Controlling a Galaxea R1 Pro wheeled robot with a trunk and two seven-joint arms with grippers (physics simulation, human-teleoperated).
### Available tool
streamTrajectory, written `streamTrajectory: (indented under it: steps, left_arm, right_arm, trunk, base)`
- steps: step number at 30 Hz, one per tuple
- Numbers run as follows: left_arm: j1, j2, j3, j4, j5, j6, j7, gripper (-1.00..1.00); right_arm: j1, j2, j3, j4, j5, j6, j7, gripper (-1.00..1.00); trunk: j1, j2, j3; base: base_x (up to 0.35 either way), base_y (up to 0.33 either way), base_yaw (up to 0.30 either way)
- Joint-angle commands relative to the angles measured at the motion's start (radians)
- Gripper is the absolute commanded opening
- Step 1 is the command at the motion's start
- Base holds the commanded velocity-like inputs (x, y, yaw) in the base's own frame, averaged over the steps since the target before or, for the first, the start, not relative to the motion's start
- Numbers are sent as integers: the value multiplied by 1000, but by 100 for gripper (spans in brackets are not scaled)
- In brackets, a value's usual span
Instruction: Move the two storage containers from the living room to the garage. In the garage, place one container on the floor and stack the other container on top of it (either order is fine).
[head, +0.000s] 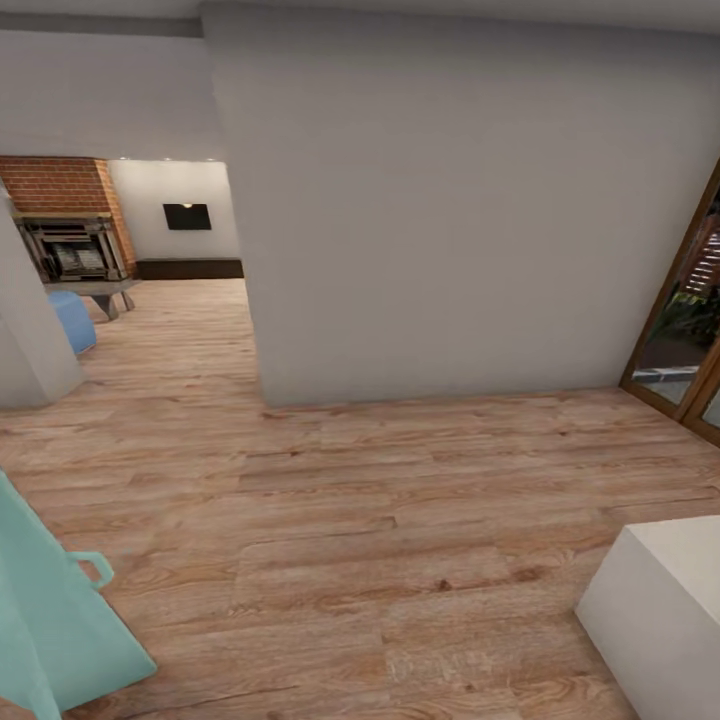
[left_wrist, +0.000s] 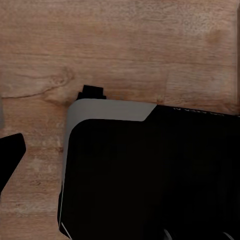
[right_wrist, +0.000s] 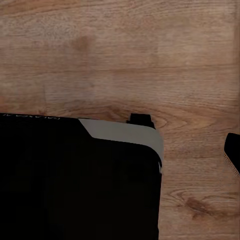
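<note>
The two storage containers are out of view, and so is the garage. I stand on light wood planks in a passage. Past an opening at the far left lies the living room, with a long dark low cabinet on its back wall. In the left wrist view one dark fingertip hangs over the planks beside my black, grey-edged body. The right wrist view has a dark fingertip next to the same body. Neither view lets me judge how the jaws stand, and nothing is seen in them.
A broad white wall faces me, its corner beside the opening. A brick fireplace and a blue seat stand far left. A wood-framed glass door is at the right, a white block near right, a teal object near left.
</note>
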Motion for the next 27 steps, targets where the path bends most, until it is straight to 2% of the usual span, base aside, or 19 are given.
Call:
streamTrajectory:
  steps: [1, 27]
  left_arm:
    - [-1, 0, -1, 0, 10, 5, -4, 100]
    - [-1, -1, -1, 0, 10, 5, -4, 100]
  right_arm:
    - [-1, 1, 8, 3, -10, -5, 2, 100]
    - [-1, 1, 8, 3, -8, -4, 3, 100]
  trunk:
    - [1, -1, -1]
    - [1, -1, -1]
  base:
    - [322, 0, 0]
    - [322, 0, 0]
